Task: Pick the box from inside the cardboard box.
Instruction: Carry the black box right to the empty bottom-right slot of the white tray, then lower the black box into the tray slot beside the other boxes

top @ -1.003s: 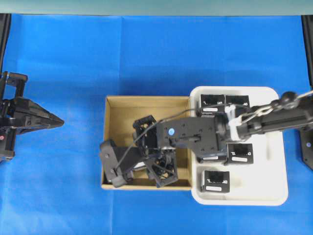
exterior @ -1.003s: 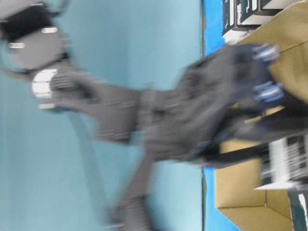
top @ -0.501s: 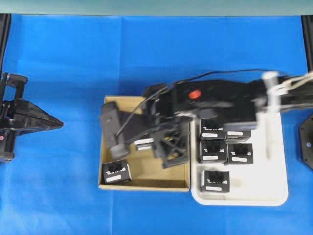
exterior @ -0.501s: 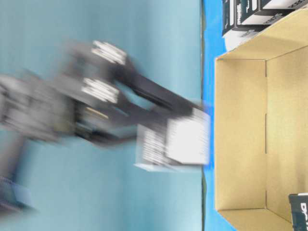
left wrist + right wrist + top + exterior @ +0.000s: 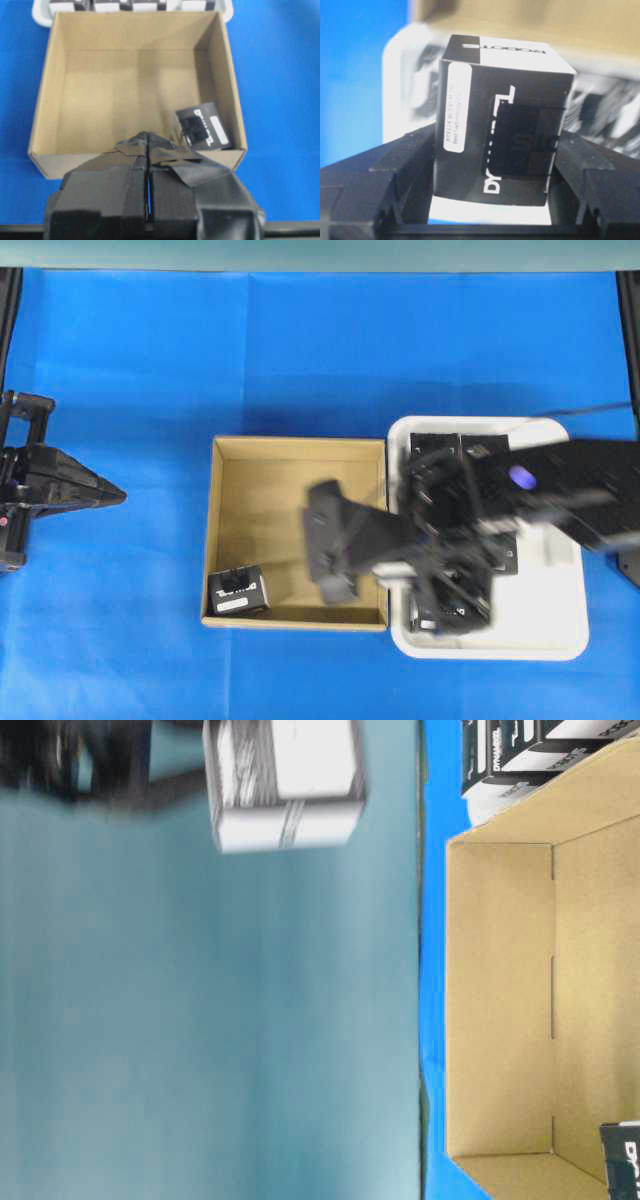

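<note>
- Right gripper (image 5: 492,200) clamps the box (image 5: 502,125) upright between its two jaws, which press its side faces.
- Beyond lies the blurred white tray (image 5: 560,635), then the cardboard box (image 5: 225,530).
- Left gripper (image 5: 148,150) has its jaws pressed together, empty.

an open tan cardboard box (image 5: 55,100) is seen on blue cloth (image 5: 280,75). one black box (image 5: 202,127) lies in its near right corner. the left gripper (image 5: 148,186) is pressed shut. a white tray (image 5: 41,11) sits beyond.
</note>
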`<state>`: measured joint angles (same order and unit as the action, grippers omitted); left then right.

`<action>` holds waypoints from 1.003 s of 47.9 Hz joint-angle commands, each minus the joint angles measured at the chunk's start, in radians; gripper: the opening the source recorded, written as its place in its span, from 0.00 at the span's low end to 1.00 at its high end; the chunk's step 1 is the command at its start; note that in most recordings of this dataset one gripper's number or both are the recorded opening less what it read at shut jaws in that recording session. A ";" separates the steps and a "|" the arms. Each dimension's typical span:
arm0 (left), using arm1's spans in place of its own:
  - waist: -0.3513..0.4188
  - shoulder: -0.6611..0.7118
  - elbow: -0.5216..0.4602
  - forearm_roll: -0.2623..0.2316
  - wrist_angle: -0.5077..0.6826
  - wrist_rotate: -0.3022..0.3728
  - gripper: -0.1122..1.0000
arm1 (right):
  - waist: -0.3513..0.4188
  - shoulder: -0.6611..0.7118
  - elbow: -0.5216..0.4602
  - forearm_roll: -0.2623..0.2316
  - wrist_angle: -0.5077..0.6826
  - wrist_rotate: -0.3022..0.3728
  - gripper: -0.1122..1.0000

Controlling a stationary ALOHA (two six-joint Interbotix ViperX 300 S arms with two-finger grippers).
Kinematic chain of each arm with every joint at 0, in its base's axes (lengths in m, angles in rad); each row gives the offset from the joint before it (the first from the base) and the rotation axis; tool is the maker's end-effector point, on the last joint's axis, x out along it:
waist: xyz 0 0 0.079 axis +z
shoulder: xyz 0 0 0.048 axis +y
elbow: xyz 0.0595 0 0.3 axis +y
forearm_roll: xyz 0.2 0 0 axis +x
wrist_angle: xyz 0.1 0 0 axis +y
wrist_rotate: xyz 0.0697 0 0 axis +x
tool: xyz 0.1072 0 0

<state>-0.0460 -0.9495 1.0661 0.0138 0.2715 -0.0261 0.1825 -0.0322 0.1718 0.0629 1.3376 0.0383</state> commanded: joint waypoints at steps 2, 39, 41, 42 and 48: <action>-0.003 0.002 -0.011 0.003 -0.005 -0.002 0.04 | 0.057 -0.060 0.075 0.012 -0.026 0.061 0.67; -0.009 0.000 -0.011 0.003 -0.005 -0.041 0.04 | 0.181 -0.190 0.643 0.012 -0.531 0.265 0.67; -0.011 0.000 -0.011 0.003 -0.005 -0.046 0.04 | 0.181 -0.190 0.652 0.012 -0.545 0.265 0.67; -0.009 0.000 -0.012 0.002 -0.005 -0.046 0.04 | 0.181 -0.189 0.655 0.012 -0.549 0.265 0.67; -0.009 0.000 -0.011 0.003 -0.003 -0.043 0.04 | 0.181 -0.183 0.672 0.005 -0.571 0.262 0.67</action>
<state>-0.0537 -0.9541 1.0661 0.0138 0.2730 -0.0706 0.3636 -0.2240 0.8406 0.0721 0.7839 0.3037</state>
